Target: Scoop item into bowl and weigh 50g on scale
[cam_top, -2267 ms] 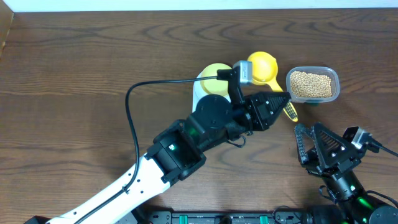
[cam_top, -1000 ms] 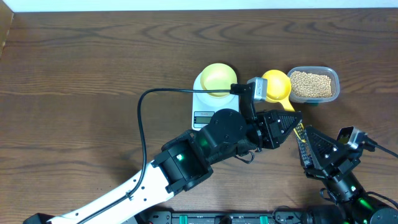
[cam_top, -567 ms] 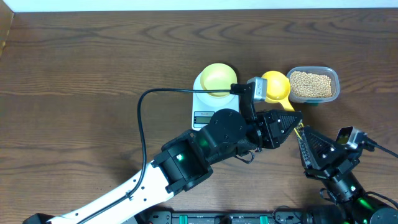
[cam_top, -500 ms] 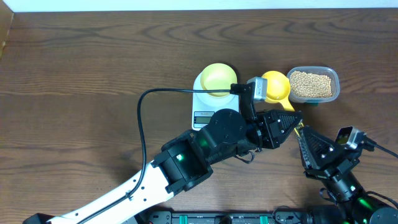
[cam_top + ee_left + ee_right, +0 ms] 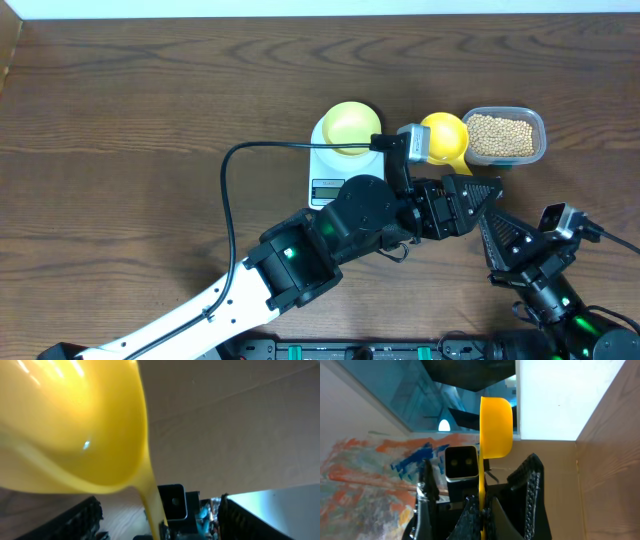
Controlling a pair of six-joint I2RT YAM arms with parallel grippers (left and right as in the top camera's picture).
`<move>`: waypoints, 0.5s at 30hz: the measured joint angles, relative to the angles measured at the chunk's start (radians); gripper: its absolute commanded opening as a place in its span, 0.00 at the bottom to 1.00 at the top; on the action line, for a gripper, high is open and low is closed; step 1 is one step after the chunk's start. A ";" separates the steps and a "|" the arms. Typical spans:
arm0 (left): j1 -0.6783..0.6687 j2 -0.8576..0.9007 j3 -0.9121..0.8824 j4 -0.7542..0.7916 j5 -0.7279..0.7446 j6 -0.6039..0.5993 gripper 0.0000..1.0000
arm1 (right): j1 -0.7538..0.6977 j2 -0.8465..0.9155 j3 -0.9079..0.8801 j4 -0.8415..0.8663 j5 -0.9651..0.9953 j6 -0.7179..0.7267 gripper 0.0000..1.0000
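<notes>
The yellow scoop (image 5: 444, 137) hangs between the scale (image 5: 322, 162) and the clear tub of beans (image 5: 503, 136). The scoop's cup looks empty. My right gripper (image 5: 484, 218) is shut on the scoop's thin handle (image 5: 482, 491), with the cup (image 5: 495, 425) pointing away from it. My left gripper (image 5: 476, 200) stands open around the same handle (image 5: 152, 506), its fingers (image 5: 83, 519) apart on either side and not touching it. The scoop's cup (image 5: 70, 425) fills the top left of the left wrist view. The pale yellow bowl (image 5: 350, 128) sits empty on the scale's back half.
The left arm (image 5: 300, 250) stretches from the front left across the table's middle, and its black cable (image 5: 225, 200) loops over the wood. The scale's display (image 5: 327, 188) faces the front. The tub sits at the back right.
My left gripper has opened off the scoop's handle. My right gripper has shut fully on that handle. The scoop itself has moved towards the front and a little right.
</notes>
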 measured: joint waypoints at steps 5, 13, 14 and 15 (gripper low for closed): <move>0.000 0.000 0.000 -0.001 -0.040 0.033 0.74 | 0.000 0.000 0.000 -0.012 0.001 -0.019 0.02; 0.013 0.000 0.000 -0.010 -0.100 0.050 0.43 | 0.000 0.000 0.000 -0.012 0.002 -0.025 0.01; 0.020 0.000 0.000 -0.010 -0.102 0.051 0.42 | 0.000 0.000 0.000 -0.012 0.003 -0.024 0.02; 0.026 0.000 0.000 -0.010 -0.104 0.051 0.40 | 0.000 0.000 0.000 -0.012 0.004 -0.025 0.01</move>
